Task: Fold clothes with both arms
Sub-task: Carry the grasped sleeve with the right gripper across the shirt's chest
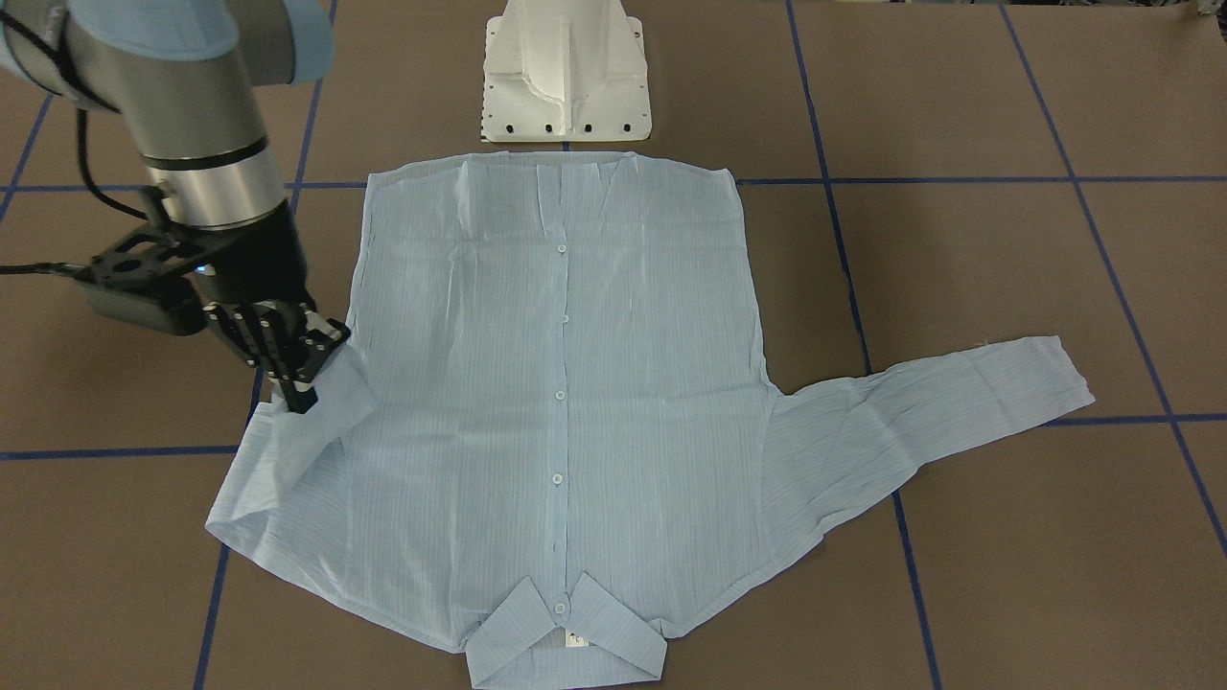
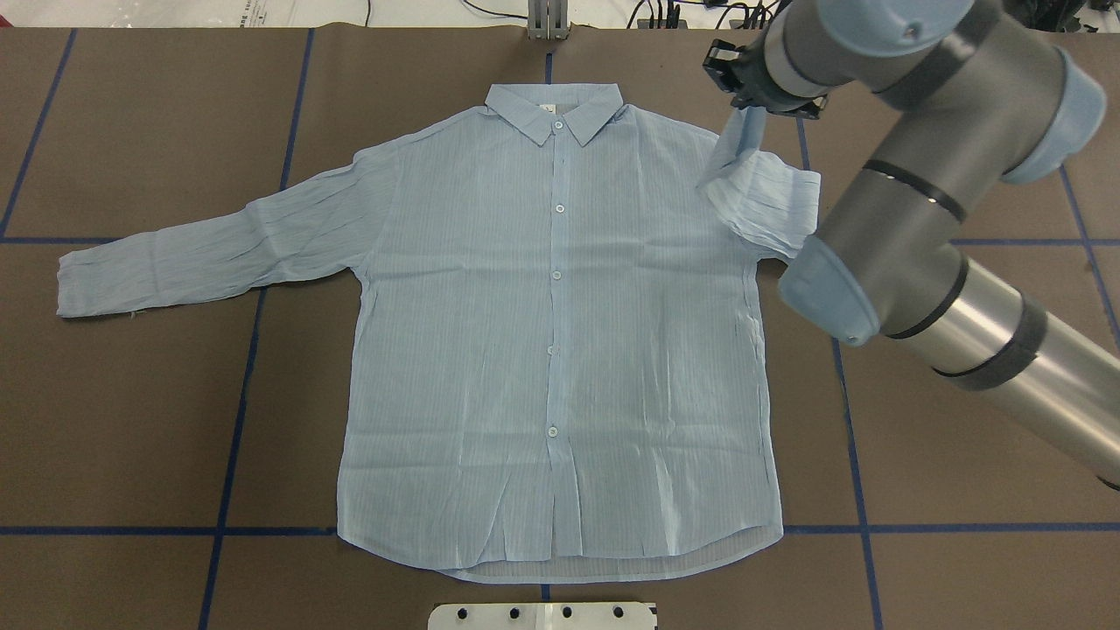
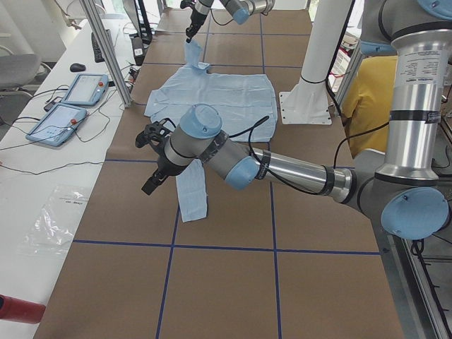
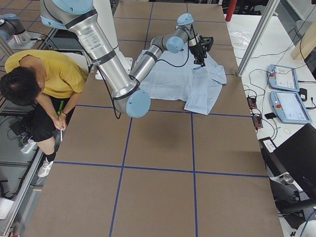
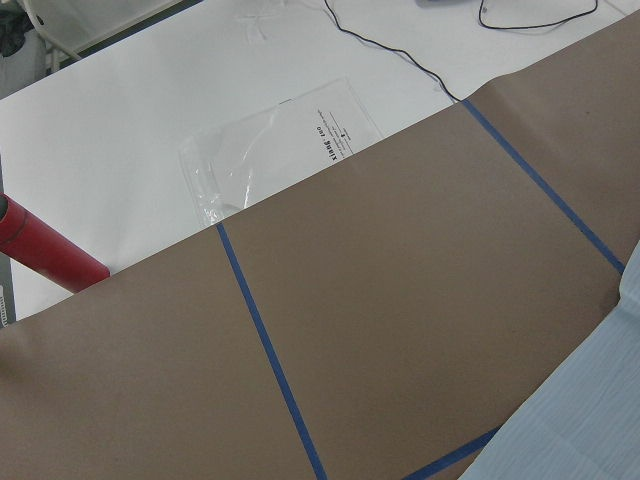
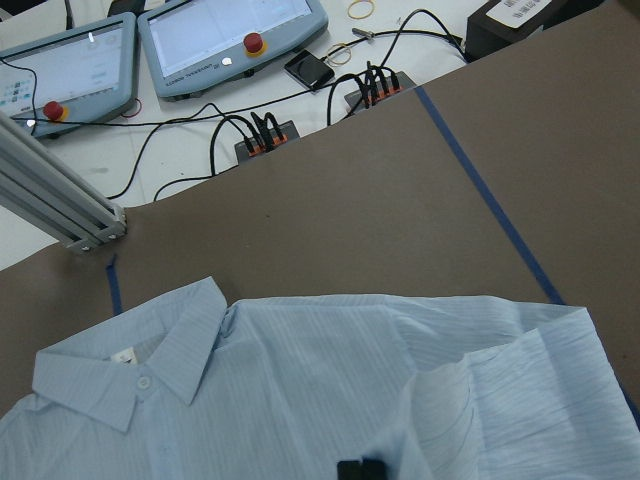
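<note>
The light blue striped shirt (image 2: 551, 332) lies flat and buttoned on the brown table, collar (image 2: 554, 109) away from the robot. My right gripper (image 2: 754, 98) is shut on the cuff of the shirt's left sleeve (image 2: 761, 197) and holds it lifted and bent back over the shoulder; the pinch also shows in the front-facing view (image 1: 299, 395). The other sleeve (image 2: 210, 249) lies stretched out flat. My left gripper (image 3: 150, 183) shows only in the exterior left view, hovering near that sleeve's end; it is open.
The white pedestal base (image 1: 566, 72) stands at the shirt's hem side. Teach pendants (image 6: 235, 40), cables and an aluminium post (image 6: 60, 205) lie beyond the table's far edge. A red tube (image 5: 50, 255) and a plastic bag (image 5: 280, 140) lie off the left end. A person in yellow (image 4: 44, 79) sits behind the robot.
</note>
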`<act>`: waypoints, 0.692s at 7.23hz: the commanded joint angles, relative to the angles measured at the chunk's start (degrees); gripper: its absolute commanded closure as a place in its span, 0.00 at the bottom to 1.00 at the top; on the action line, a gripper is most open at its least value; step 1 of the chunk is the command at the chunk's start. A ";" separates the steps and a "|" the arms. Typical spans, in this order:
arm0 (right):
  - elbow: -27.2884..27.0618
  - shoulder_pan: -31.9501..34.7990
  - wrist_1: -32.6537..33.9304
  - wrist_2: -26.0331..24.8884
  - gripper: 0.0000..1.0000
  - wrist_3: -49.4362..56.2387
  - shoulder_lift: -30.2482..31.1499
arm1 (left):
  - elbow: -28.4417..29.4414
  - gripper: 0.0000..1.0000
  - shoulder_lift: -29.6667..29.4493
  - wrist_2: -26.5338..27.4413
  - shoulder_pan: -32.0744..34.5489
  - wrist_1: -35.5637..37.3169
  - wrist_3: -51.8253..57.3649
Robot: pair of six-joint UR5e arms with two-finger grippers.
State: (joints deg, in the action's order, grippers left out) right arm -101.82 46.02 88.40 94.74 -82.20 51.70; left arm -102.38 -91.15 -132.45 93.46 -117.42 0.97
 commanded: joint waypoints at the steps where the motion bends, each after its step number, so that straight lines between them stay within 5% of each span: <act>1: 9.48 -8.45 -15.86 -12.24 1.00 -1.39 -4.32 | 0.33 0.00 0.00 0.00 0.06 0.00 0.00; 2: 16.75 -11.19 -23.20 -13.95 1.00 -1.30 -7.11 | 0.42 0.00 0.00 0.00 -0.03 0.00 0.00; 4: 32.40 -14.80 -23.62 -18.96 1.00 -1.21 -19.91 | 0.51 0.00 0.00 0.09 0.06 0.00 -0.09; 5: 35.25 -15.69 -23.80 -18.98 0.95 -1.13 -22.23 | 0.51 0.00 0.00 0.09 0.06 0.00 -0.17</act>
State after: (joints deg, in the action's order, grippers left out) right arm -72.34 31.93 65.23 76.86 -83.40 33.98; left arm -101.91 -91.14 -132.37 93.50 -117.42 0.88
